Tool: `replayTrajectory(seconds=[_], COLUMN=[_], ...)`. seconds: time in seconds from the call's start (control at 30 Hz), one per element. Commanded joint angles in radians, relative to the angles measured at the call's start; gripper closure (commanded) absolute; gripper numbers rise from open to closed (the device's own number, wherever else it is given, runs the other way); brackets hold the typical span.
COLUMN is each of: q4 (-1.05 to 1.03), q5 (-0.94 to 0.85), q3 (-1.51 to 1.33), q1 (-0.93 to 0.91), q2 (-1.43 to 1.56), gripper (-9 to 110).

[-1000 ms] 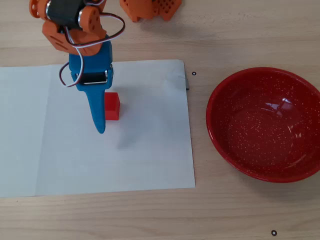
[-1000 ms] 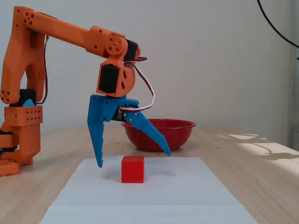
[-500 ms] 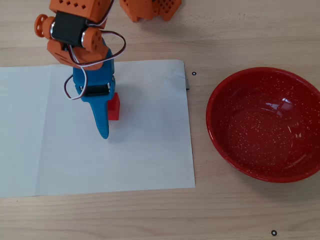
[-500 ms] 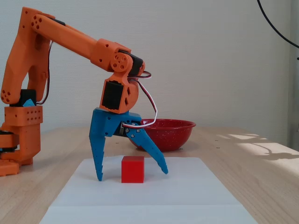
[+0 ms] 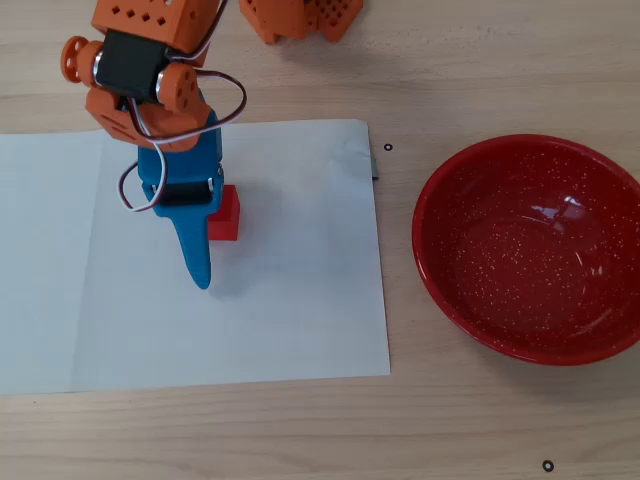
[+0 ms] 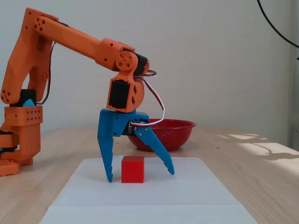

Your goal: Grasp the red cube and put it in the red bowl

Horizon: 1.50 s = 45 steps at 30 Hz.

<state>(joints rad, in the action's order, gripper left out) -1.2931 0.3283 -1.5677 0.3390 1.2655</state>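
The red cube (image 5: 228, 213) sits on a white paper sheet (image 5: 300, 300). In the overhead view the blue gripper (image 5: 195, 245) covers the cube's left edge. In the fixed view the cube (image 6: 132, 169) stands between the two blue fingers, close to the upright left finger (image 6: 107, 158) and apart from the slanted right one. My gripper (image 6: 140, 177) is open and lowered to the table around the cube, holding nothing. The red bowl (image 5: 450, 200) stands empty on the wood table, right of the paper in the overhead view and behind the gripper in the fixed view (image 6: 177, 135).
The orange arm base (image 6: 18, 135) stands at the left in the fixed view and at the top edge in the overhead view (image 5: 300, 15). The paper (image 6: 140, 196) lies on a wooden table (image 5: 450, 420).
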Motion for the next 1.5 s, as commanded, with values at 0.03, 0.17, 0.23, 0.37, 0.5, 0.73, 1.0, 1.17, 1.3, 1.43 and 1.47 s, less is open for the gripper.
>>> replayTrajectory(seconds=[0.03,0.17,0.23,0.37,0.5,0.73,1.0,1.17,1.3,1.43,1.47], q4=[-0.009,-0.023,-0.028,-0.032,-0.037,-0.041,-0.041,-0.035,-0.037,-0.029,-0.029], q5=[-0.002,-0.005,-0.008,-0.015,-0.02,-0.025,-0.02,-0.026,-0.025,-0.02,-0.018], q3=[0.095,0.095,0.095,0.095,0.095,0.094,0.097,0.103,0.11,0.11,0.112], q1=[-0.026,-0.038,-0.044,-0.057,-0.067,-0.077,-0.078,-0.072,-0.058,-0.046,-0.044], q2=[0.051,0.054,0.055,0.057,0.058,0.06,0.055,0.055,0.054,0.049,0.049], gripper=[47,47,47,47,47,48,50,51,51,52,52])
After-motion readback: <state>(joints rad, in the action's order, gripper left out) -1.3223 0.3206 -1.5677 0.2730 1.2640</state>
